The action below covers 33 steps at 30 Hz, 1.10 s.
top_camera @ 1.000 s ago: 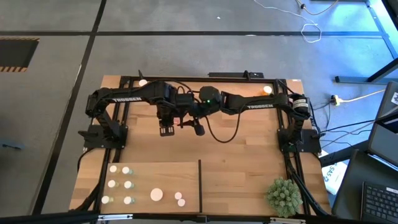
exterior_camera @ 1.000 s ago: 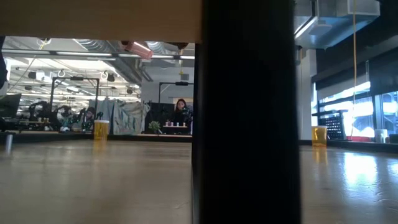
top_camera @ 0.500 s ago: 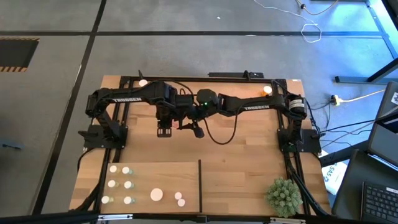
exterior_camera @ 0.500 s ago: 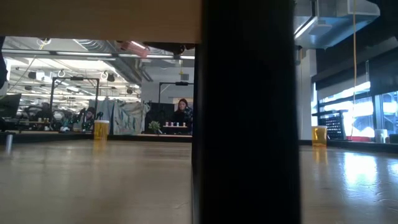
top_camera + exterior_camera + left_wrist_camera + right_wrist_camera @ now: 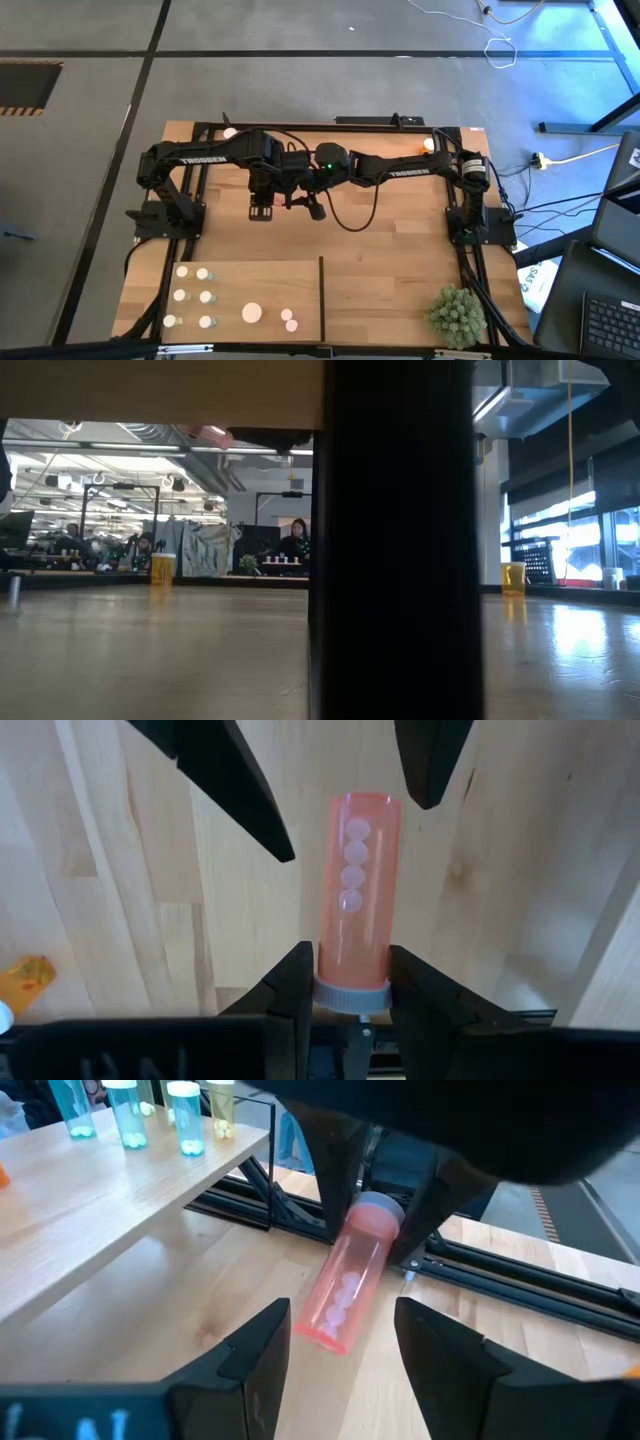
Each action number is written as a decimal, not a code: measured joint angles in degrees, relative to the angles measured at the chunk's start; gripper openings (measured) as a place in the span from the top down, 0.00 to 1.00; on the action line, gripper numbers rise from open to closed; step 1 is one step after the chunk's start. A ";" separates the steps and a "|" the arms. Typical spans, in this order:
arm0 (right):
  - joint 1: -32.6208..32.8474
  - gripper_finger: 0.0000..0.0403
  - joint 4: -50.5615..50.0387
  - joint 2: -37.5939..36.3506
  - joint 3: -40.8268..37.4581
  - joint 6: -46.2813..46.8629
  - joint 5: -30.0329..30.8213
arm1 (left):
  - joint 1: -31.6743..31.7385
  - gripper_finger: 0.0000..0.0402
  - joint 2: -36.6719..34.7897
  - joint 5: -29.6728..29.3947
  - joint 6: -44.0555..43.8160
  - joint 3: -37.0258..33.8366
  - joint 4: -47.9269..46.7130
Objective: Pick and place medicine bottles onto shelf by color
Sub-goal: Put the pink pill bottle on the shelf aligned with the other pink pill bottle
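An orange-pink medicine bottle (image 5: 357, 880) with white pills inside hangs cap-up over the middle of the table, with my left gripper (image 5: 350, 970) shut on it and pointing down. My right gripper (image 5: 340, 1308) comes in level from the table's right. It is open, its fingers standing on either side of the bottle's lower end without touching it. Near the table's front left lies the shelf (image 5: 250, 270), its dark divider (image 5: 322, 295) upright. Several white-capped bottles (image 5: 192, 296) stand on the shelf. In the low view a dark upright post hides the middle of the scene. My left gripper pinches the bottle at its pale cap (image 5: 352, 992) between its two fingers, which come from above and point down. The bottle hangs below them, slightly tilted in the right wrist view, its closed end (image 5: 325, 1330) lowest and clear of the table.
Two orange bottles (image 5: 230, 132) (image 5: 430, 144) stand near the table's far edge. A spiky green plant ball (image 5: 457, 315) sits at the front right corner. The table top just right of the divider (image 5: 385, 300) is bare wood. Black frame rails (image 5: 195, 190) run beside both arm bases.
My right gripper has sunk a little and moved slightly toward the table's left, nearer the hanging bottle, staying open. My left gripper has kept its place and its hold on the bottle.
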 joint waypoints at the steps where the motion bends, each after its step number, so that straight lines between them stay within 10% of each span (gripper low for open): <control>1: 0.00 0.54 -0.06 0.00 0.00 0.04 -0.02 | 0.00 0.78 0.00 0.00 0.00 0.00 0.01; 33: -0.46 0.54 3.34 3.19 -0.09 3.84 -4.68 | -4.22 0.78 -0.01 -8.90 26.49 0.11 0.89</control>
